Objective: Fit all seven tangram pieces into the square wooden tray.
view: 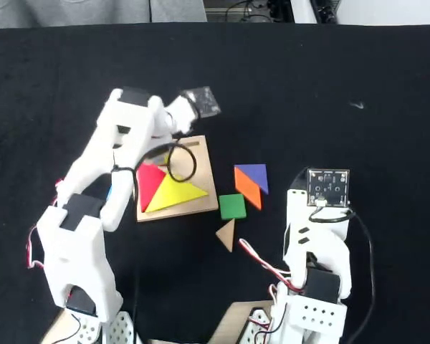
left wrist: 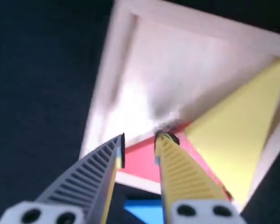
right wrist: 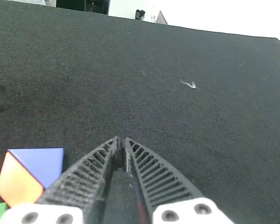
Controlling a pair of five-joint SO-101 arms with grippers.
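The square wooden tray lies left of centre and holds a red triangle and a yellow triangle. In the left wrist view my left gripper hovers open over the red triangle, beside the yellow triangle, with nothing between its fingers. To the right of the tray lie a green square, an orange parallelogram, a blue triangle and a tan triangle. A light-blue piece rests on the cloth just outside the tray. My right gripper is shut, empty, over bare cloth.
Black cloth covers the table. The left arm arches over the tray's left side, a cable looping above it. The right arm stands right of the loose pieces. The blue triangle and orange parallelogram lie beside the right gripper.
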